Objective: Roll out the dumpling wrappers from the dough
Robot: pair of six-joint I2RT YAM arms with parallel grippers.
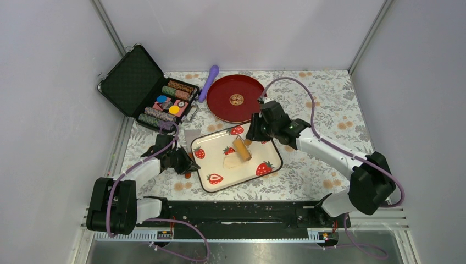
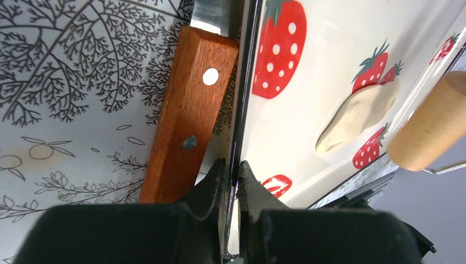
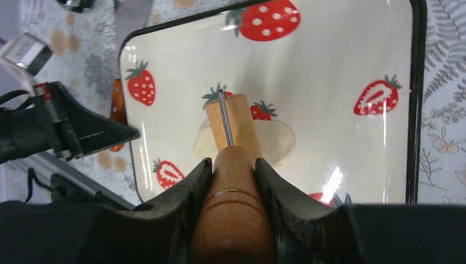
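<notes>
**Fig. – Rolling step: roller poised over dough, tray steadied at its rim**

L gripper (image 2: 231, 170): fingers (image 2: 211, 184) were pressed almost together, pinching the thin rim of the strawberry-print tray (image 2: 329, 49) between the tips. A wood-handled blade (image 2: 189, 115) lay flat on the patterned cloth (image 2: 82, 82) just outside the outer finger, parallel w/ the rim. It was not gripped.

R gripper (image 3: 233, 165): fingers (image 3: 192, 181) stood partly spread, clamped on either side of the turned wooden handle of the roller (image 3: 233, 124). The barrel projected straight ahead of the fingertips, w/ a wire running along its top.

Dough (image 3: 280, 140): a pale, flattened, irregular piece on the tray floor, just beyond the R fingertips. It lay under the barrel and showed on both sides of it, more on one side. Seen from the L fingers it lay ahead on the tray side, well apart from them. Whether the barrel actually bore on the dough could not be told.

Step in hand (judged): a rolling pass, L arm acting as brace. The piece looked uneven in outline and not yet a thin round disc, so the task seemed only partly done.

Next move (judged) calls for downward load on the handle and a stroke carrying the barrel away from the R fingertips across the dough. Pass direction should vary to round the outline, w/ the L pinch holding the rim so the tray cannot slide
</notes>
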